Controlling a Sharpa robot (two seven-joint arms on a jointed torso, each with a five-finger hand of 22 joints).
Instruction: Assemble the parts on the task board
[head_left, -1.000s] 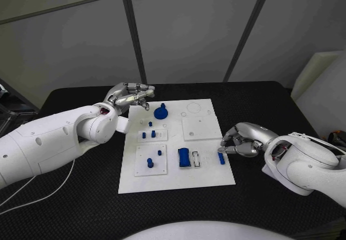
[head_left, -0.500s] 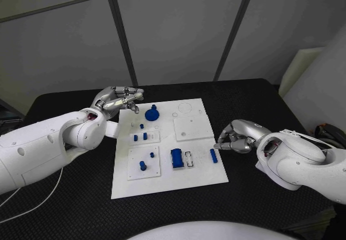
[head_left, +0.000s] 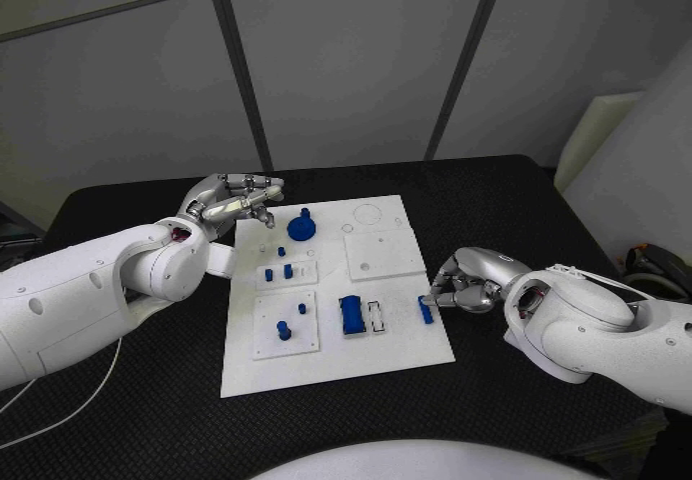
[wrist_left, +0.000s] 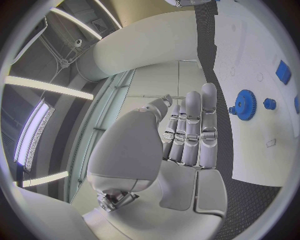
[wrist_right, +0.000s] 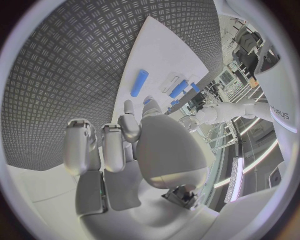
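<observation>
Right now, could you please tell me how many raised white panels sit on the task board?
3: upper-left panel, lower-left panel, upper-right panel; none seems hidden.

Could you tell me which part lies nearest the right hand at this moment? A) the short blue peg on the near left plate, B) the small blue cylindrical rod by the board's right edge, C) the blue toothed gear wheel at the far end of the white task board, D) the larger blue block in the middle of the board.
B: the right hand hangs just beside the small blue cylindrical rod at the white task board's right edge.
</observation>
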